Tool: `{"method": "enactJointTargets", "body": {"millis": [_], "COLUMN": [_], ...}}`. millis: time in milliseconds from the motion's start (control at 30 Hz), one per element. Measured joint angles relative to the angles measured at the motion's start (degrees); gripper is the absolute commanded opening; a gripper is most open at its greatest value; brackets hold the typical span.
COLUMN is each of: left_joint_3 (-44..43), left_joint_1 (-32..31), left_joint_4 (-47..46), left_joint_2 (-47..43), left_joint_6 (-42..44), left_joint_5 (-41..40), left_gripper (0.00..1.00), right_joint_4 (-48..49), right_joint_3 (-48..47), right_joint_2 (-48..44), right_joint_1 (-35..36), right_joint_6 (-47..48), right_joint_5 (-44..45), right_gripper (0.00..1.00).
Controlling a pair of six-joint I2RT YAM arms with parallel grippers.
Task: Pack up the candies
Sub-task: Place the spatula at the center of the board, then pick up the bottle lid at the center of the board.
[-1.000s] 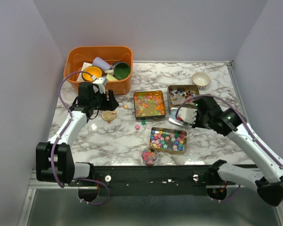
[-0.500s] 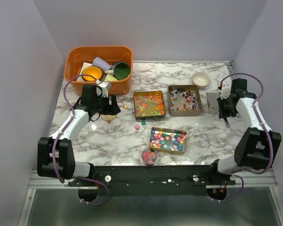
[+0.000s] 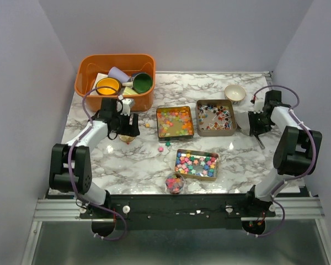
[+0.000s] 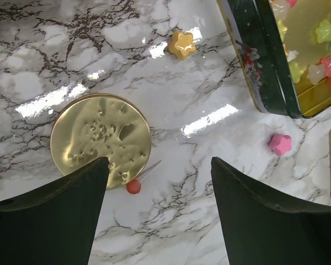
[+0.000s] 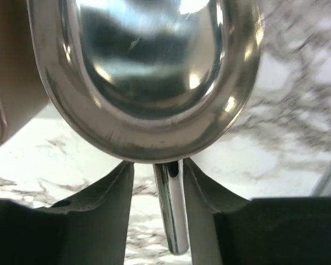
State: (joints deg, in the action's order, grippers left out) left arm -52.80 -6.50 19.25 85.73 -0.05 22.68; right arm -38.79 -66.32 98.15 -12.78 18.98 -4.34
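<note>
scoop [image 5: 149,72] bowl blurred and cut off at the top edge, tin [image 4: 265,61] cut off at top and right, lid [image 4: 99,135] edge hidden behind left gripper [image 4: 159,165], candies [image 3: 196,164] overhead too small to tell apart

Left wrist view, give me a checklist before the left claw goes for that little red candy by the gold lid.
1. Left claw open and empty: ok.
2. Red candy between its jaws: ok.
3. Red candy clear of the gold lid: not ok, it sits at the rim.
4. Right claw firm on the scoop handle: cannot tell.
5. No other strays: not ok, yellow star and pink star lie loose.
</note>
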Motion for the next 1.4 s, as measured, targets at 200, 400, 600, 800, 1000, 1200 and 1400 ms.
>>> {"method": "enactJointTargets", "body": {"millis": [200,400,600,800,1000,1200,1400], "left_joint_3": [-4.74,-8.90,-12.66,-17.09,-19.71,-19.93,-12.52], "left_joint_1": [0.00,0.07,0.39,0.33,0.26,0.26,0.33], "left_joint_4": [2.19,6.38,11.13,15.28,16.81,16.83,11.28], "left_joint_2": [5.88,7.58,11.32,16.68,18.56,18.84,14.58], "left_joint_6": [4.26,10.84,14.49,15.50,16.63,16.61,14.58], "left_joint_5": [-1.86,-6.08,-7.37,-8.52,-9.16,-9.05,-9.66], "left_gripper": [0.94,0.99,0.99,0.99,0.99,0.99,0.99], "right_joint_4": [-1.01,-1.84,0.70,1.70,1.46,1.42,1.44], "right_joint_3": [-6.80,-8.94,-6.19,-4.81,-4.87,-4.81,-4.24], "right_joint_2": [0.59,-4.52,-14.47,-17.90,-17.97,-18.97,-19.85], "right_joint_1": [0.00,0.00,0.00,0.00,0.00,0.00,0.00], "right_joint_6": [0.81,0.98,-2.51,-4.44,-3.87,-3.87,-3.91], "right_joint_5": [-1.92,-5.97,-12.81,-16.76,-16.81,-16.83,-17.77], "right_gripper": [0.58,0.67,1.00,1.00,1.00,1.00,1.00]}}
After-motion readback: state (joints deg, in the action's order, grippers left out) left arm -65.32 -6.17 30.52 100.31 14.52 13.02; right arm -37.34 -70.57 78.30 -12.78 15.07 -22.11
